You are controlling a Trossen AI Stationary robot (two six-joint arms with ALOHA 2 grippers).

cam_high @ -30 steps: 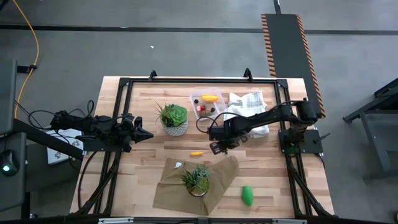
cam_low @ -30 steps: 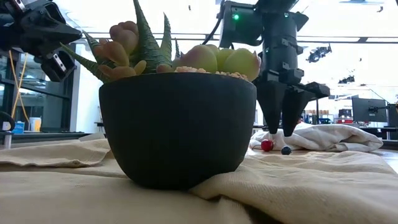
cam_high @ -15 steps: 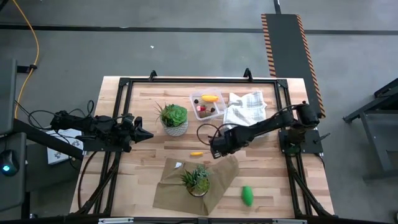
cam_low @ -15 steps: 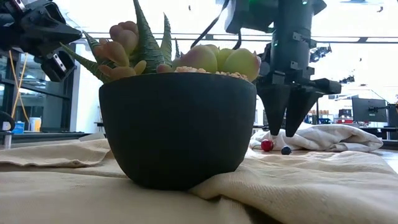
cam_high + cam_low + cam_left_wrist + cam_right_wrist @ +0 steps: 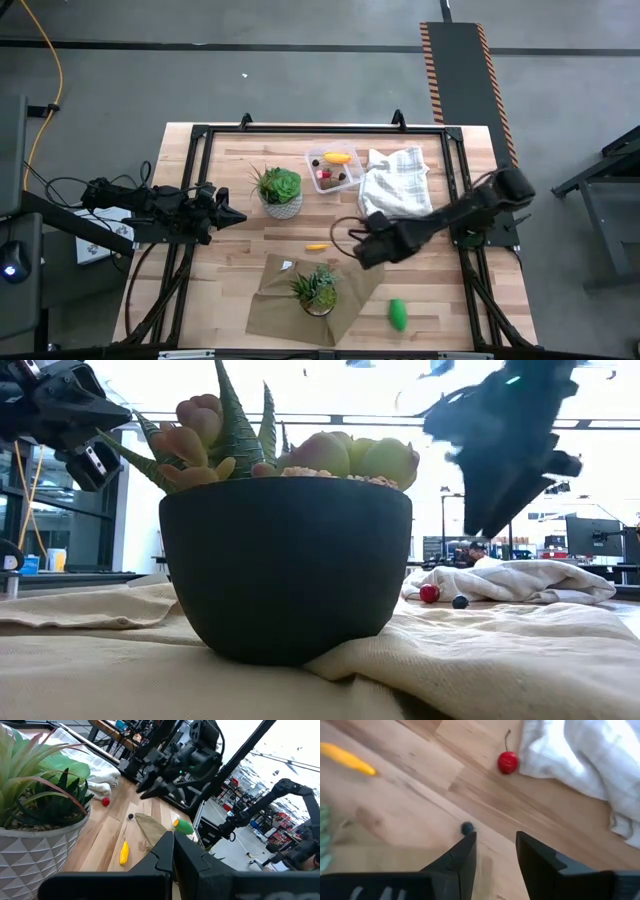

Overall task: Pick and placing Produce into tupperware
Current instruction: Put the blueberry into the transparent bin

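Wooden table (image 5: 250, 235) holds the tupperware (image 5: 334, 168) at its far side, well apart from the right gripper (image 5: 495, 845), whose half-open empty jaws hang over a tiny dark berry (image 5: 467, 828). Risk: the small round berry rolls away or gets nudged under the white cloth (image 5: 580, 765) if the fingers (image 5: 462, 857) land off-centre; the left gripper (image 5: 228, 214) waits closed, empty.

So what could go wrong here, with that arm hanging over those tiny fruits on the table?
The right hand hovers with open fingers over a tiny dark berry; round and very small, it could roll off or slip out. The red cherry lies right beside the white cloth, so fingers reaching for it might snag fabric. The tupperware looks small and already holds pieces, so a drop could miss.
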